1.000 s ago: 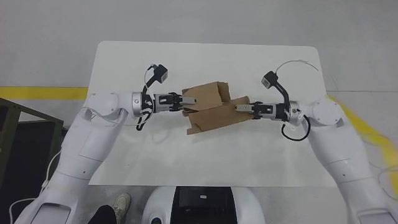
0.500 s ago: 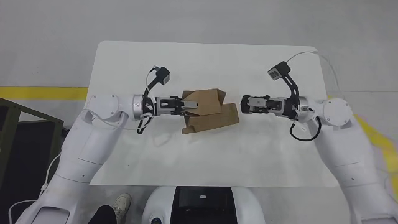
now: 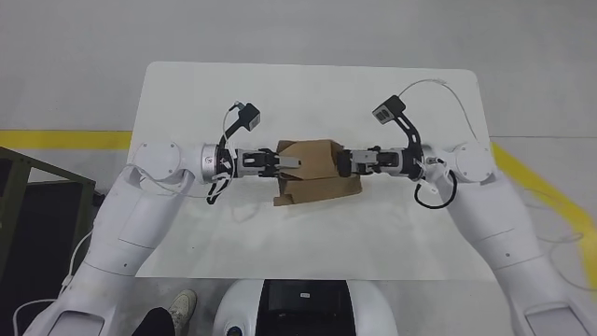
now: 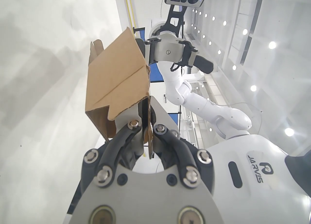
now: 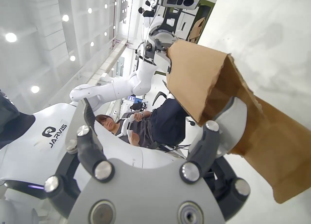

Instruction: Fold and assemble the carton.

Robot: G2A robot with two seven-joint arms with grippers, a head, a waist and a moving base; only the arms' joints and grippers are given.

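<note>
The carton (image 3: 312, 170) lies mid-tabletop (image 3: 187, 93), half-formed, between both arms. Your left gripper (image 4: 145, 114) has its fingers clenched on a panel (image 4: 148, 128). The right gripper (image 3: 345, 162) is spread wide, one finger (image 5: 230, 111) against a flap (image 5: 257, 137). Use the left as your anchor. Push that flap slowly along its crease, so the walls square up rather than buckle.
</note>
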